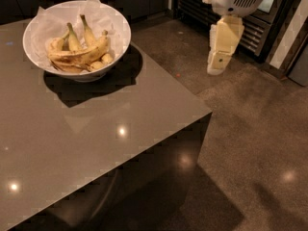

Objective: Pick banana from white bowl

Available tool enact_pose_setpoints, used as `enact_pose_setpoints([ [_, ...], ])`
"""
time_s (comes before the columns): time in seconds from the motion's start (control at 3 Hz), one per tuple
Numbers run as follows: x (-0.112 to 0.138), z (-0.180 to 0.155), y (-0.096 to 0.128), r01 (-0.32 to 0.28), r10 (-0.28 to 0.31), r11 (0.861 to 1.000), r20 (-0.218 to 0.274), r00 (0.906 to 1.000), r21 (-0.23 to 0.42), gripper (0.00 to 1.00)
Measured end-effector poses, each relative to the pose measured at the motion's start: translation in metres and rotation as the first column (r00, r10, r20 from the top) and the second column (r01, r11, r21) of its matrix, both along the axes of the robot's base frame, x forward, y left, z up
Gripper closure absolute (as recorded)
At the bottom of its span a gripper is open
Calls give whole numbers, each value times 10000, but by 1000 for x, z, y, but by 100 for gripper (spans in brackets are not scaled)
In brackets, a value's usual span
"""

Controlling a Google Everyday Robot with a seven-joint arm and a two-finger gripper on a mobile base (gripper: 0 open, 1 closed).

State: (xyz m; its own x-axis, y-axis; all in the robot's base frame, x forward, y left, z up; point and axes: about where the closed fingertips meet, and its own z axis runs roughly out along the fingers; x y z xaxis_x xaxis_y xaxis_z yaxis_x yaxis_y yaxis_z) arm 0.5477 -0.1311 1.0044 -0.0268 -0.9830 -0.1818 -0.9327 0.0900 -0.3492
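Observation:
The white bowl, lined with crumpled white paper, stands at the far left of the grey table. In it lies the banana, long, curved, yellow with brown streaks, across the front of the bowl. Two shorter green-stemmed bananas stand behind it and small yellow pieces lie beside it. My gripper hangs down from the white arm at the upper right, over the floor beyond the table's right edge, well apart from the bowl and holding nothing.
The table's right corner juts toward the dark speckled floor. A dark slatted grille and cabinets run along the back wall behind the arm.

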Motion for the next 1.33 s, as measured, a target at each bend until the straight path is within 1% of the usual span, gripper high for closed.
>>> enact_pose_setpoints([
  [0.33,25,9,17,-685,684,9976,386,9969,33,0],
  [0.67,51,13,54,-1860,1875,9821,553,9807,-313,0],
  [1.0,53,15,60,-1943,1957,9806,692,9782,-266,0],
  [1.33,65,18,71,-2375,2397,9708,970,9660,-334,0],
])
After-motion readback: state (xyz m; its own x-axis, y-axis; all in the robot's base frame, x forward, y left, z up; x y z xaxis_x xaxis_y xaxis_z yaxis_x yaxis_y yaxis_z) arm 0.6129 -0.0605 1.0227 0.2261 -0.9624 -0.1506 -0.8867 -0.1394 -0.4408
